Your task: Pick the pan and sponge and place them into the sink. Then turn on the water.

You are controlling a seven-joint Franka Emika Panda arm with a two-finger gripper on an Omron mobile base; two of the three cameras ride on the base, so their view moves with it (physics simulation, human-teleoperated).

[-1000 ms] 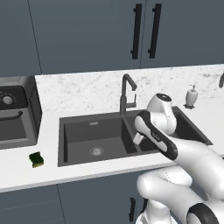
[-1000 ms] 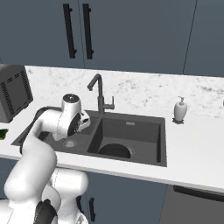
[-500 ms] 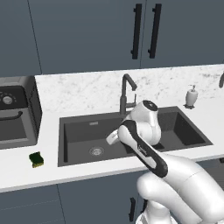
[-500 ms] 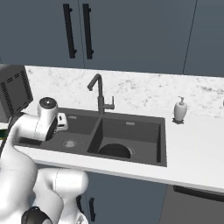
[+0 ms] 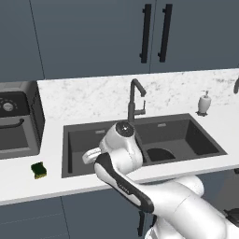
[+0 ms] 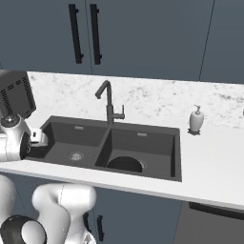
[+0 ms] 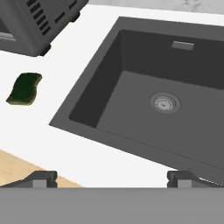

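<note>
The black pan [image 5: 159, 154] lies in the right basin of the dark grey sink [image 5: 196, 140], showing as a round rim [image 6: 125, 164]; its handle is hidden. The sponge [image 5: 38, 170] rests on the white counter left of the sink, green side up [image 7: 25, 89]. My gripper [image 7: 111, 178] hangs over the front left corner of the left basin, pointing left and down. Its fingertips [image 7: 42, 176] stand wide apart with nothing between them, so it is open. The sponge lies apart from it, to the upper left in the hand view. No water runs from the faucet [image 5: 135, 100].
A dark boxy appliance [image 5: 16, 126] with a dial stands on the counter just behind the sponge. The white soap dispenser [image 5: 204, 102] sits right of the sink. The left basin's drain [image 7: 165, 103] is bare. My white arm crosses the front of the sink.
The arm has swung left, from over the sink's middle and right side to over the left basin's front corner, nearer the sponge. Pan and sponge have not moved.
</note>
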